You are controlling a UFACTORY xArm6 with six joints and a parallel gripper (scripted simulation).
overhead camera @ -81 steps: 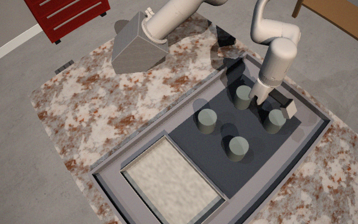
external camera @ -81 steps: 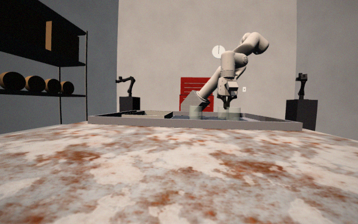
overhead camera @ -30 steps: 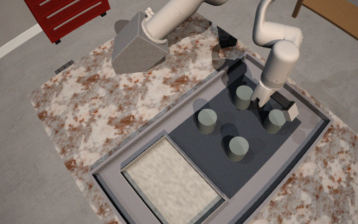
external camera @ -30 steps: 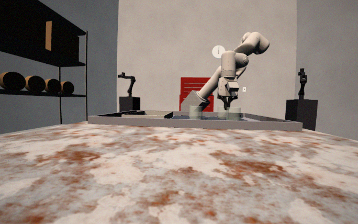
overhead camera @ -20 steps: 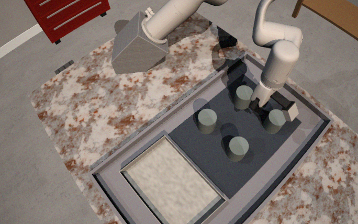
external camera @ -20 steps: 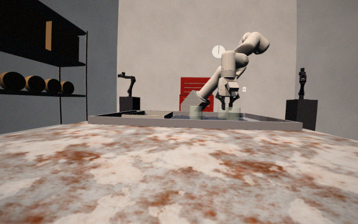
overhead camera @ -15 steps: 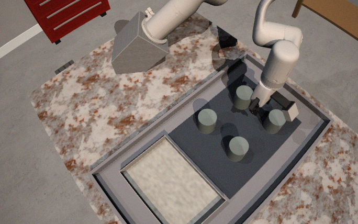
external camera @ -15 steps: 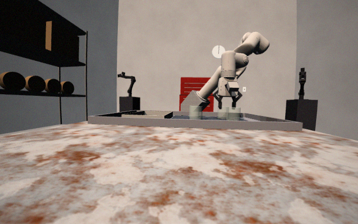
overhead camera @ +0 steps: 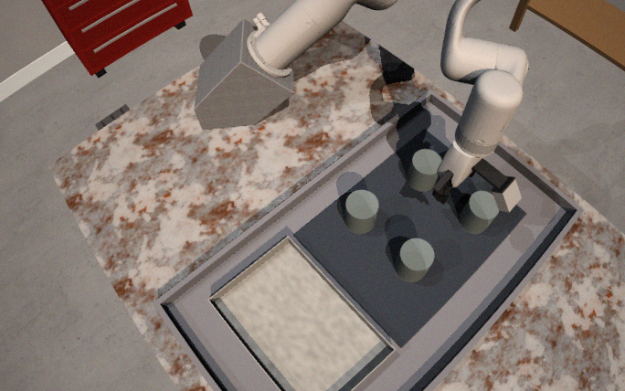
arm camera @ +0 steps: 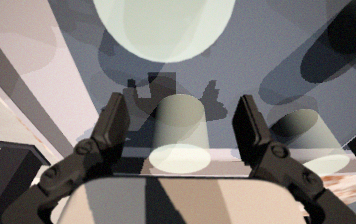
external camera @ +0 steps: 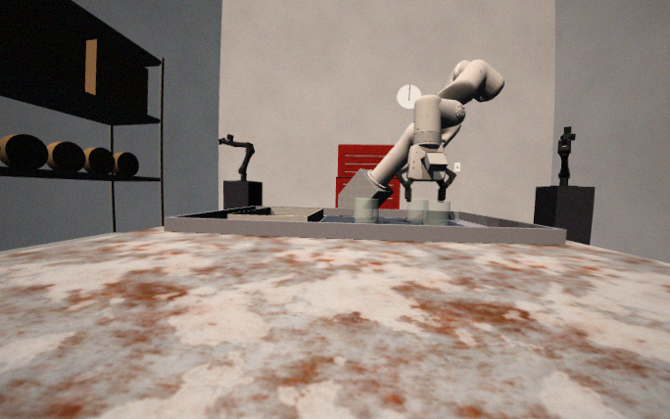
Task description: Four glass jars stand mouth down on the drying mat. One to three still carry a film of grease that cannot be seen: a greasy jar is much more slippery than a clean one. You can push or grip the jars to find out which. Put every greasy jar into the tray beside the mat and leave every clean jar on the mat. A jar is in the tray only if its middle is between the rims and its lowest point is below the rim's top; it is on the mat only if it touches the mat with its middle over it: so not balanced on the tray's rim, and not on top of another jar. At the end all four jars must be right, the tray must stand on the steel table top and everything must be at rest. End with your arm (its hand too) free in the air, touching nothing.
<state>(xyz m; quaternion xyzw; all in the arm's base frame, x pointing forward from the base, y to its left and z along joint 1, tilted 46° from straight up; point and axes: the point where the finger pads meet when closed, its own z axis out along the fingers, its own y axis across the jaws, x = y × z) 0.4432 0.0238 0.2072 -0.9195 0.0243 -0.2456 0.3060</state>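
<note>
Four pale green glass jars stand upright on the dark drying mat (overhead camera: 364,280): a left jar (overhead camera: 361,209), a front jar (overhead camera: 417,258), a rear jar (overhead camera: 426,168) (arm camera: 181,132) and a right jar (overhead camera: 481,209) (arm camera: 165,30). The left jar also shows at the right of the wrist view (arm camera: 320,135). My gripper (overhead camera: 458,185) (external camera: 424,198) (arm camera: 181,107) is open and empty, pointing down between the rear and right jars, its tips near jar-top height. One finger is hidden in the top view. The cream tray (overhead camera: 299,318) beside the mat holds no jar. Grease cannot be seen.
A grey raised rim (overhead camera: 511,301) (external camera: 365,233) surrounds the mat and tray, on a mottled stone-look table top (overhead camera: 174,184) (external camera: 296,321). The arm's grey base block (overhead camera: 244,96) stands outside the rim at the back. Jars stand close on both sides of my gripper.
</note>
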